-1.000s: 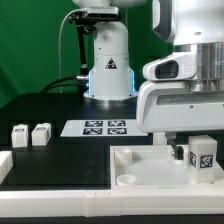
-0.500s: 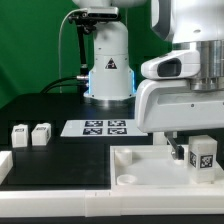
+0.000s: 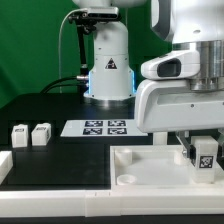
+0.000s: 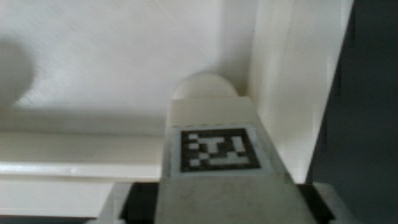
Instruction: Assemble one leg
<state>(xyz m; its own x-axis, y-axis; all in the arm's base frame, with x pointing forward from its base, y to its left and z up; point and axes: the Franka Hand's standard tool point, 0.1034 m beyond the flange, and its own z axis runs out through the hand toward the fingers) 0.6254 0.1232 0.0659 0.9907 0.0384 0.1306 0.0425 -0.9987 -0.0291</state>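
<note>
A white square-section leg (image 3: 203, 154) with a black-and-white tag is held in my gripper (image 3: 198, 150) at the exterior view's right, standing in the large flat white square piece (image 3: 150, 165) with corner sockets. In the wrist view the leg (image 4: 217, 140) runs out from between my fingers (image 4: 139, 200), its rounded end in the white piece near a raised rim (image 4: 276, 80). The gripper is shut on the leg. Two more legs (image 3: 20, 134) (image 3: 41, 133) stand on the black table at the exterior view's left.
The marker board (image 3: 103, 127) lies on the table in the middle. The arm's white base (image 3: 108, 70) stands behind it. A round socket (image 3: 127, 180) shows on the large white piece. A white ledge (image 3: 60, 200) runs along the front.
The gripper has closed on the leg. Nothing else has moved.
</note>
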